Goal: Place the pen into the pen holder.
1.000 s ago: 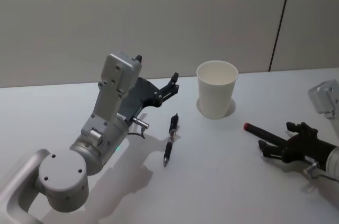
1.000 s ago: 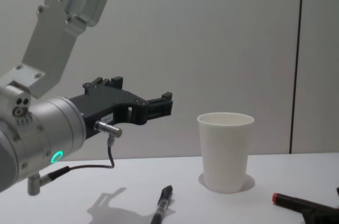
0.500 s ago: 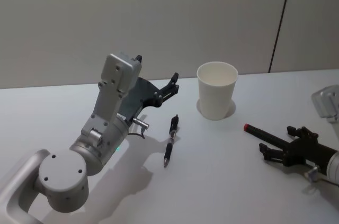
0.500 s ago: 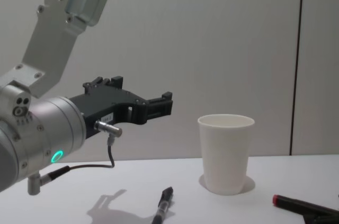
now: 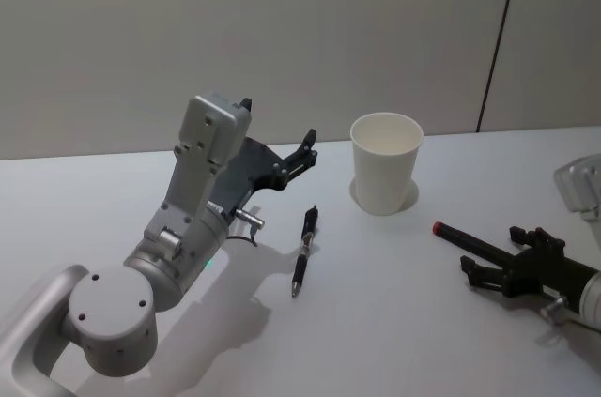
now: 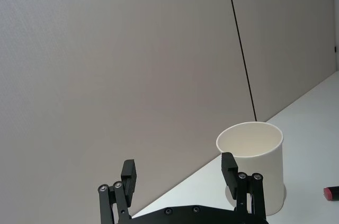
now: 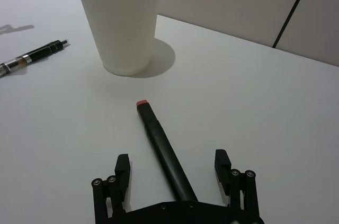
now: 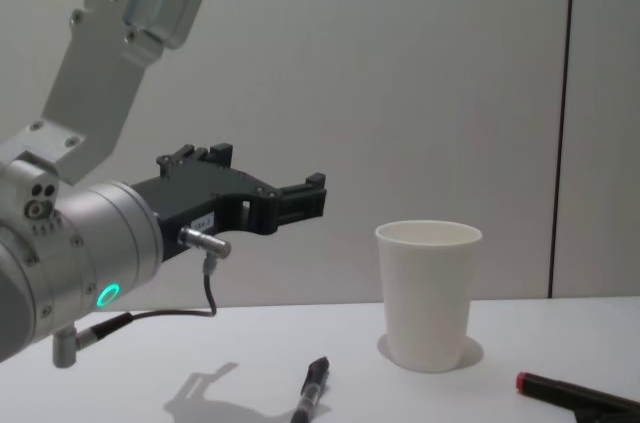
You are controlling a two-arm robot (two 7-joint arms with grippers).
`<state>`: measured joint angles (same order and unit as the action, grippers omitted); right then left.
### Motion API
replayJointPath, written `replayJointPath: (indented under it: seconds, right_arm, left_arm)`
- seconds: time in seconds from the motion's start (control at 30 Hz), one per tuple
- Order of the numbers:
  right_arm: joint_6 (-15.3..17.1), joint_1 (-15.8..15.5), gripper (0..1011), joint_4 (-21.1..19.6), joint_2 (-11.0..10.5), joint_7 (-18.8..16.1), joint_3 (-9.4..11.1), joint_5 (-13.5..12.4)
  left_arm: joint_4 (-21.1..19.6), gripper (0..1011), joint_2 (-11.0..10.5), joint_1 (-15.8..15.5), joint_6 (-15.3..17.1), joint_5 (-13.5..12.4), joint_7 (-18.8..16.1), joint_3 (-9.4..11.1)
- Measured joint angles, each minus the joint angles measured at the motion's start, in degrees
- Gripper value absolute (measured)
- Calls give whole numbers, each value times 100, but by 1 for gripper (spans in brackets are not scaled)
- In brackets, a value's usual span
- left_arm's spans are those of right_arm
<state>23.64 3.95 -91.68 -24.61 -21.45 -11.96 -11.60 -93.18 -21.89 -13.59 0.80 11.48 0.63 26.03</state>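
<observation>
A black pen (image 5: 302, 251) with silver bands lies flat on the white table (image 5: 394, 322), left of the pen holder (image 5: 386, 162), a plain white paper cup standing upright. My left gripper (image 5: 305, 151) hovers open above the table behind the pen, pointing toward the cup (image 6: 254, 166). A second pen, black with a red end (image 5: 460, 236), lies right of the cup. My right gripper (image 7: 172, 161) rests low with its open fingers on either side of that pen's barrel (image 7: 164, 150), not clamping it. In the chest view the cup (image 8: 428, 293) stands between both pens (image 8: 312, 395).
A grey wall rises right behind the table's far edge. The left arm's large silver body (image 5: 178, 228) takes up the table's left side. Bare tabletop lies between the two pens in front of the cup.
My right gripper has drawn back a little toward the right and lower, while the red-ended pen stayed in place on the table. The left arm and the black pen have not moved.
</observation>
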Motion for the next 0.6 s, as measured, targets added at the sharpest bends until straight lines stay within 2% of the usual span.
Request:
replayJointPath:
  seconds: [0.6]
  right_arm:
    - [-23, -12, 941, 33, 2, 10, -5, -39]
  left_arm:
    - [0, 1001, 0, 0, 0, 0, 0, 0]
